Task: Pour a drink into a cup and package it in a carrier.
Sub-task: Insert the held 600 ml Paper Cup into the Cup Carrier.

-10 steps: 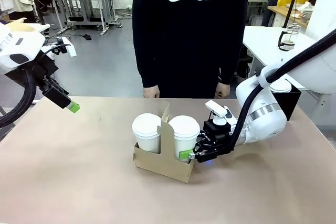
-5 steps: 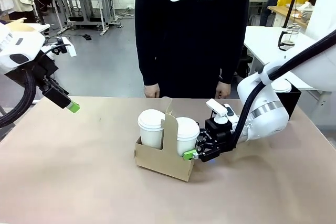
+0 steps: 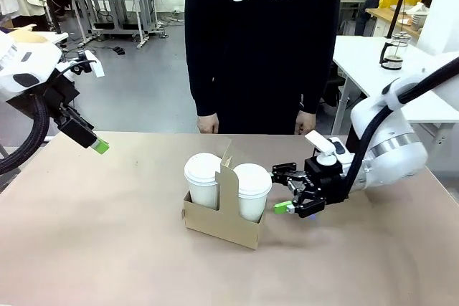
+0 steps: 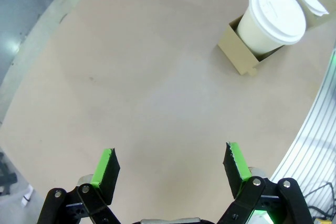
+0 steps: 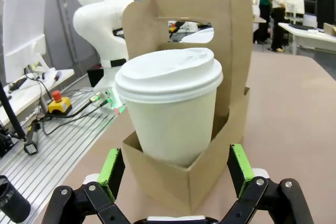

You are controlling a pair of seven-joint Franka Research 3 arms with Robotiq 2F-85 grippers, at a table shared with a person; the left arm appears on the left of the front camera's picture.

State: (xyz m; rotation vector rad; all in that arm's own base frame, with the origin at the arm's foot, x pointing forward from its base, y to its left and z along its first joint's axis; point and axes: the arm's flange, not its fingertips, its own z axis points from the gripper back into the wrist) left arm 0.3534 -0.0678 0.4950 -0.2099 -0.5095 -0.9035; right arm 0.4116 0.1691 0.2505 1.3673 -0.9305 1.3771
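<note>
- Two tall white paper cups with domed white plastic lids now stand in the small brown cardboard carrier: the left cup and the right cup, one in each slot, parted by the upright handle tab.
- A second ago the right gripper was clamped low against the right cup at the carrier's edge; it has since let go and drawn back toward the robot's right, its green-padded fingers spread and near the cup but no longer touching it.
- In the right wrist view that gripper looks straight at the lidded cup seated in its slot, with nothing between its fingers.
- The carrier sits squarely on the tan table again, after tilting slightly during the release.
- I judge the packaging step essentially finished: the cup is seated upright in the carrier and released.
- Both lids are on, so the drink inside cannot be seen.
- The left gripper hangs over the table's far-left part, well apart from the carrier; the left wrist view shows it wide apart and empty.
</note>
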